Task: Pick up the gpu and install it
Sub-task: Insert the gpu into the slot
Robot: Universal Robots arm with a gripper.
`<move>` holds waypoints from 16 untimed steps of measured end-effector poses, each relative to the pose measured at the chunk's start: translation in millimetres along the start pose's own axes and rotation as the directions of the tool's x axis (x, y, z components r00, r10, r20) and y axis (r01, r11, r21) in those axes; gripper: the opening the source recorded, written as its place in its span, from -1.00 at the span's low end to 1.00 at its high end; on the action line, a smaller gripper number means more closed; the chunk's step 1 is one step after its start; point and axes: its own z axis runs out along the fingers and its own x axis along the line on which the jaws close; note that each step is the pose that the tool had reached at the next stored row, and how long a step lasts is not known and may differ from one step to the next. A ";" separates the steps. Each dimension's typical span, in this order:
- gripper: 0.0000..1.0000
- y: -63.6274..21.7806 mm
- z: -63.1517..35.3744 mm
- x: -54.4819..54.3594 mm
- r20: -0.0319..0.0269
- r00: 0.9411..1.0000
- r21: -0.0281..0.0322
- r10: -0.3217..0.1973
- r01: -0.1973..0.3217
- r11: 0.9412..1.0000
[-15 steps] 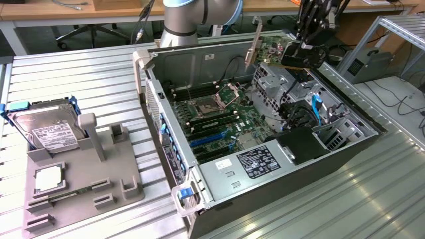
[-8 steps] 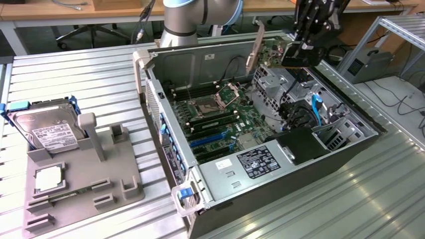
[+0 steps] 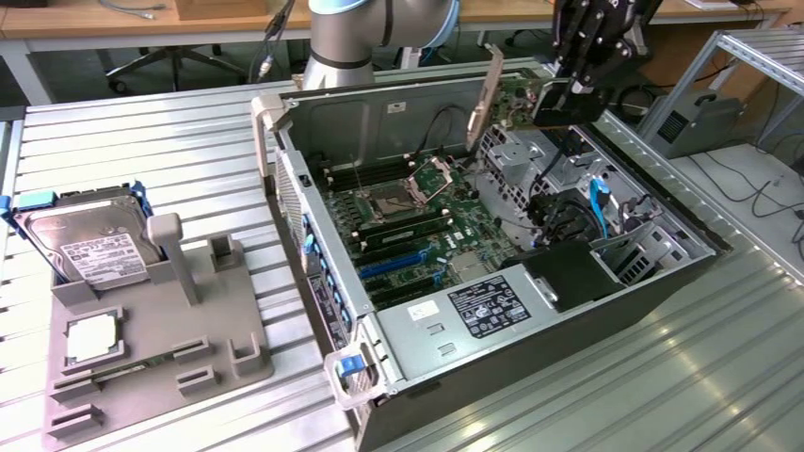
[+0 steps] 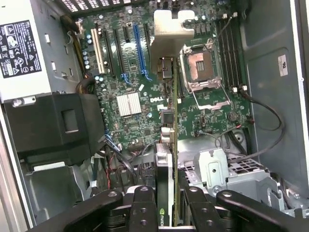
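Wrist view: claw [image 4: 166,205] clamped on the gpu [image 4: 165,159], long axis running outward, bracket [image 4: 169,29] farthest.

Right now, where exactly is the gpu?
In the exterior view, the gpu is held in the gripper above the open computer case, to the exterior view's right of the CPU socket, not yet in a slot.

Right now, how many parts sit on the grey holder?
3 on the grey holder: the hard drive standing at the rear, the silver chip flat nearer the camera, the thin memory stick in the front slots. None appears hidden.
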 end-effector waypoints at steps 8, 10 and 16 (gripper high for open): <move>-0.45 0.3 0.2 -1.6 0.001 0.998 -0.001 -0.067 0.067 0.998; -0.45 0.3 0.2 -1.6 0.001 0.998 -0.001 -0.067 0.067 0.998; -0.45 0.6 0.2 -1.5 0.001 0.998 -0.001 -0.067 0.067 0.998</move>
